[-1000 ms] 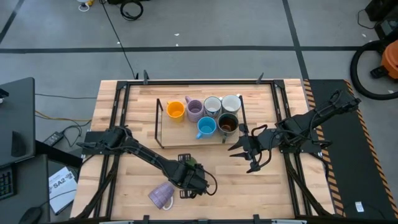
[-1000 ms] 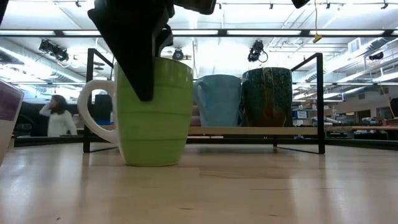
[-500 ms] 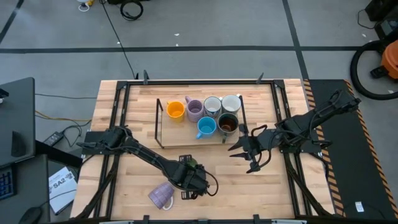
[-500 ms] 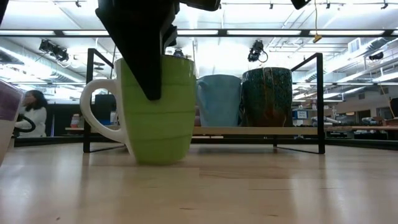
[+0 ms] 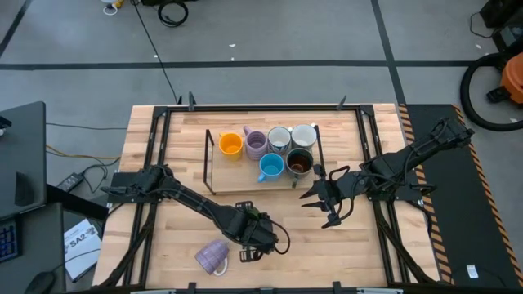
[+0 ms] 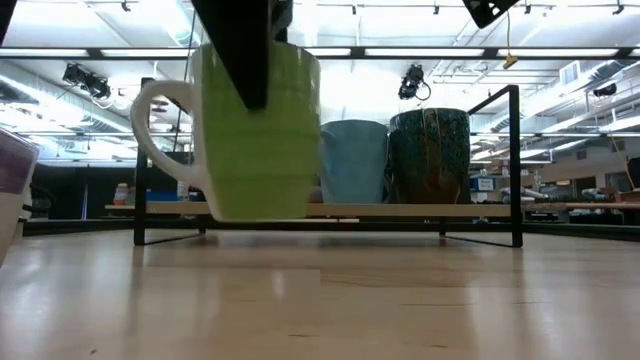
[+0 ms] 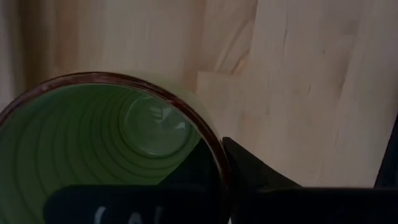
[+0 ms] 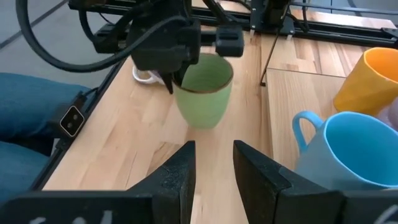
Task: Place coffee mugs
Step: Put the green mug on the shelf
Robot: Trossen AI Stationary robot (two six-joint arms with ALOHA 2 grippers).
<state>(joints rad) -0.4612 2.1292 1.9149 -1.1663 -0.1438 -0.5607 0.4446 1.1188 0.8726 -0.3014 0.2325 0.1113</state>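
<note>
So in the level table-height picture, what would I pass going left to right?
Lilac mug at the left edge → green mug, lifted off the table by the left end effector → pale blue mug → dark brown-teal glazed mug, those last two on the rack.

Left tool (image 8: 177, 79) grips green mug (image 8: 203, 91) above table (image 8: 124, 146)

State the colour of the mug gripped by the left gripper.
Lime green, ribbed ceramic mug; clearest in the low view.

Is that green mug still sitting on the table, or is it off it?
Apart. In the low view the green mug, pinched at its rim by the left gripper, hangs with a clear gap above the table.
</note>
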